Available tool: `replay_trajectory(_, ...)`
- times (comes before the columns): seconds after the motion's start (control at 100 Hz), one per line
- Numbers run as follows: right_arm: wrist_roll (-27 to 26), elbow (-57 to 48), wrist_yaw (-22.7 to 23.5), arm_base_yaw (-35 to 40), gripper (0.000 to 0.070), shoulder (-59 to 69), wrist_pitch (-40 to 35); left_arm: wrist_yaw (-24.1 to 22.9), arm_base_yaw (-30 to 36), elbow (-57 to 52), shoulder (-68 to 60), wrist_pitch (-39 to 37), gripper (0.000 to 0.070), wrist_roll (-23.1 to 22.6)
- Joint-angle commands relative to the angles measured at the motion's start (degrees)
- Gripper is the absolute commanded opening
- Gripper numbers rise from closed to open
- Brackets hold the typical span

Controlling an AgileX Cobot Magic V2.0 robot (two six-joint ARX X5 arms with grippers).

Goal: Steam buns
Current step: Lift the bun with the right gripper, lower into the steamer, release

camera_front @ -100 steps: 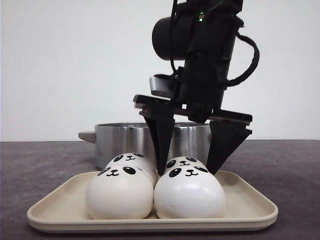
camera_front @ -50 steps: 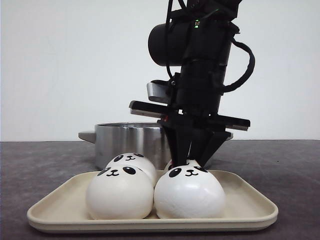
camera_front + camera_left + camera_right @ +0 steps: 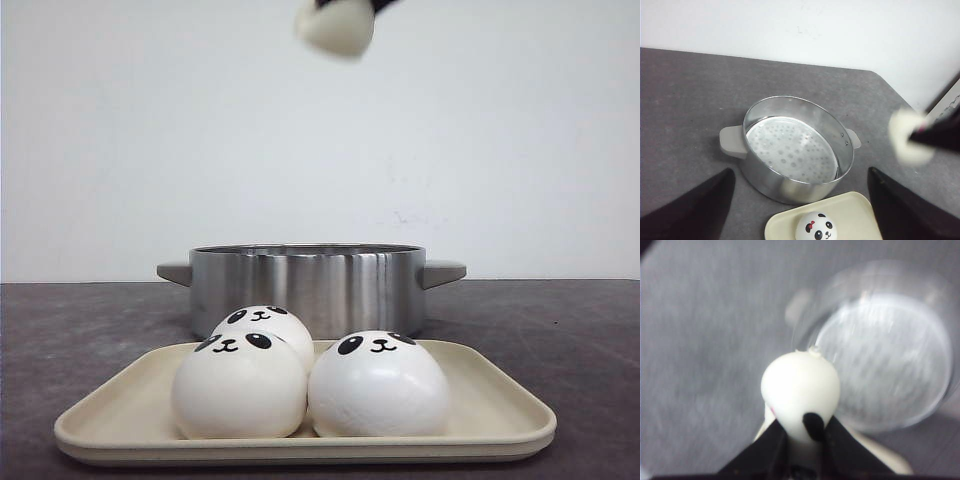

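Observation:
Three white panda buns sit on the beige tray (image 3: 500, 415): front left (image 3: 238, 388), front right (image 3: 378, 388) and one behind (image 3: 262, 326). My right gripper (image 3: 805, 422) is shut on the fourth bun (image 3: 800, 387) and holds it high in the air, at the top edge of the front view (image 3: 338, 25). The steel steamer pot (image 3: 300, 280) stands behind the tray, blurred below the held bun in the right wrist view (image 3: 880, 360). My left gripper (image 3: 800, 172) is open and empty, high above the pot (image 3: 790, 150) and the tray (image 3: 855, 215).
The pot holds a perforated steamer plate (image 3: 790, 150) and has grey handles on both sides (image 3: 732, 142). The dark grey table (image 3: 70, 320) ends at a white wall behind. The right arm with its bun shows blurred in the left wrist view (image 3: 910, 136).
My right gripper closed on the back right bun on the tray and lifted it straight up, almost out of the front view. Three buns stay on the tray.

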State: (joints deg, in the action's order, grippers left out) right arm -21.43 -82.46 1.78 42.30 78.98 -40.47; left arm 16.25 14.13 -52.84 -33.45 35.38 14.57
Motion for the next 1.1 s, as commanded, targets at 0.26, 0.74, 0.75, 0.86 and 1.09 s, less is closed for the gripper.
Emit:
replay_trajectory(0.26,8.6,-15.4,-0.4,-7.8,0.0006,13.0,-0.1,-0.3,0.2,-0.9,-0.3,-0.7,0.0509,-0.4)
replay_trajectory(0.74,11.8,-17.1,-2.0,-11.5,0.0006,37.3,7.0,-0.3,0.2,-0.9,-1.1,-0.2,0.0509,-0.4)
replay_trajectory(0.75,11.9,-17.1,-2.1,-11.6,0.0006,37.7,7.2,-0.3,0.2,-0.9,-1.2,-0.2,0.0509,-0.4)
replay_trajectory(0.86,12.0,-17.1,-2.1,-11.8,0.0007,40.9,10.1,-0.3,0.2,-0.9,-1.4,0.2,0.0509,-0.4)
replay_trajectory(1.09,11.8,-17.1,-2.1,-12.6,0.0011,44.1,12.8,-0.3,0.2,-0.9,-2.0,2.0,0.0509,-0.4)
